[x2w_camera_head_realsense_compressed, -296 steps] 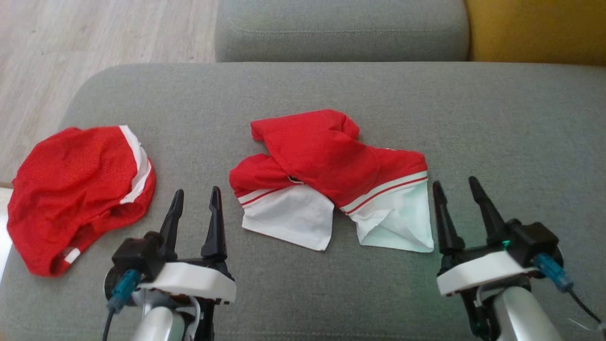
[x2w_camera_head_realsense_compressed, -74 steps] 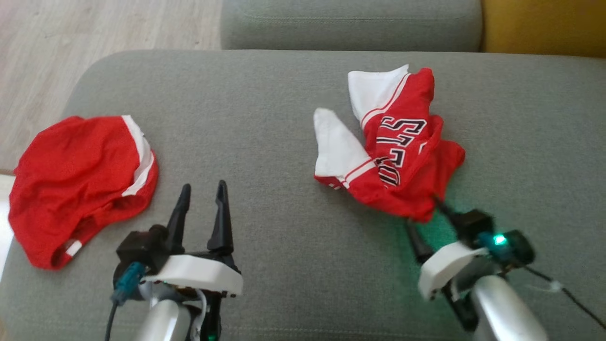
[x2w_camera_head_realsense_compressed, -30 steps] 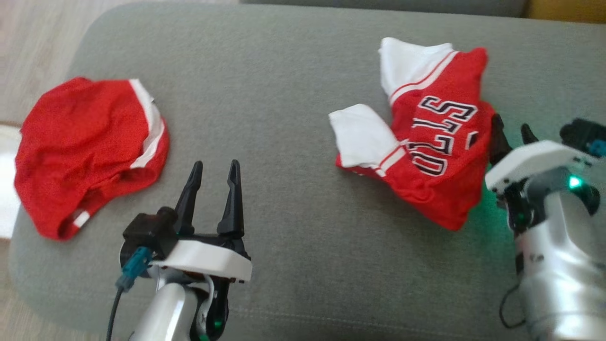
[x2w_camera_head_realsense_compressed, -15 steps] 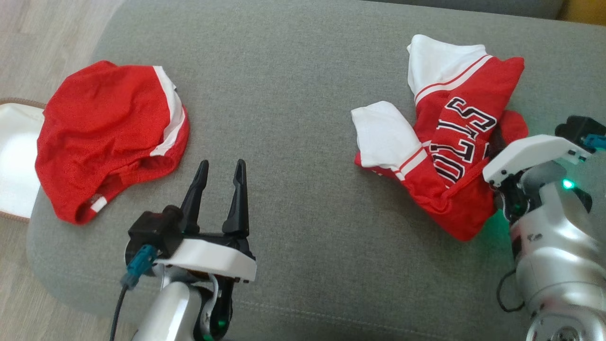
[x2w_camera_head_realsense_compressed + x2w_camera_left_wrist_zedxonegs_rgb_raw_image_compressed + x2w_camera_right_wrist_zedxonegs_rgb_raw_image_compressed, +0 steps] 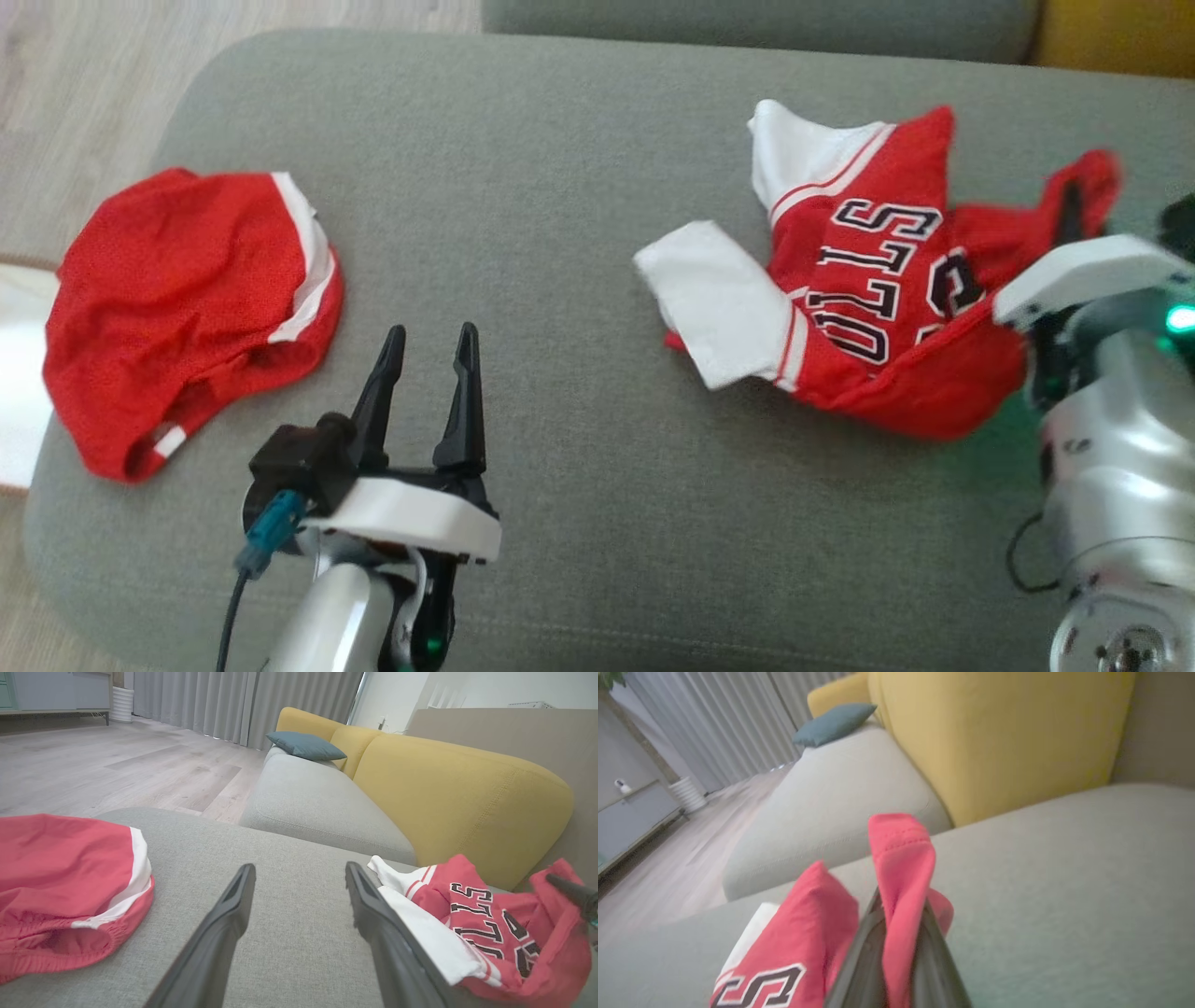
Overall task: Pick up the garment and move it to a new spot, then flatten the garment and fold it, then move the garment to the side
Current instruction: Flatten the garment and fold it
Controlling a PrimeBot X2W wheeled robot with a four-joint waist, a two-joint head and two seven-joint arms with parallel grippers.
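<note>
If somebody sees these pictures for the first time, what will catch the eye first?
First comes the red jersey with black lettering, crumpled on the right of the grey cushion, with the right gripper shut on a raised red fold of it. Next come the red shorts lying at the cushion's left end, and the left gripper, open, between the two garments.

Home living room: sofa [image 5: 458, 793], curtains [image 5: 243, 704]

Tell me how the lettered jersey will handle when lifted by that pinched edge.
Likely floppy: the jersey lies crumpled and its edge drapes over the right gripper with its shut fingers. Probably light: the fold held up by the gripper is thin. It may unfurl rather than rise whole, since most lies on the cushion.
</note>
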